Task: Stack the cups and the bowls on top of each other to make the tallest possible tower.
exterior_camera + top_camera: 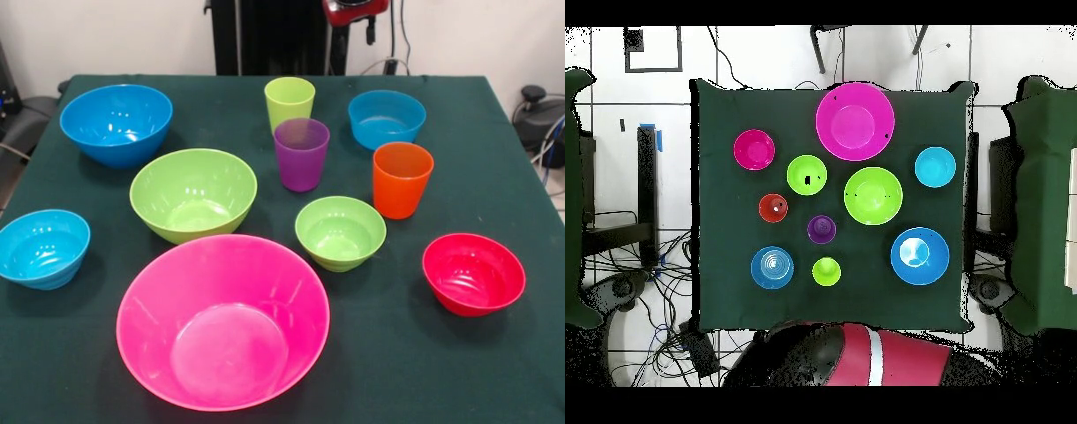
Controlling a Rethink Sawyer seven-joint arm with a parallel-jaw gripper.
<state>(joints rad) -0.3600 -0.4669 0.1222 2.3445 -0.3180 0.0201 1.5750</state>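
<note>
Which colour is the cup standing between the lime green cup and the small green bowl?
Translucent purple; the front view shows it best.

The front camera sits across the desk [494, 353], close and angled down, facing the robot's pedestal [269, 35]. The overhead camera looks straight down from high up, robot base at bottom. Both views share most of the desk [725, 300].
</note>
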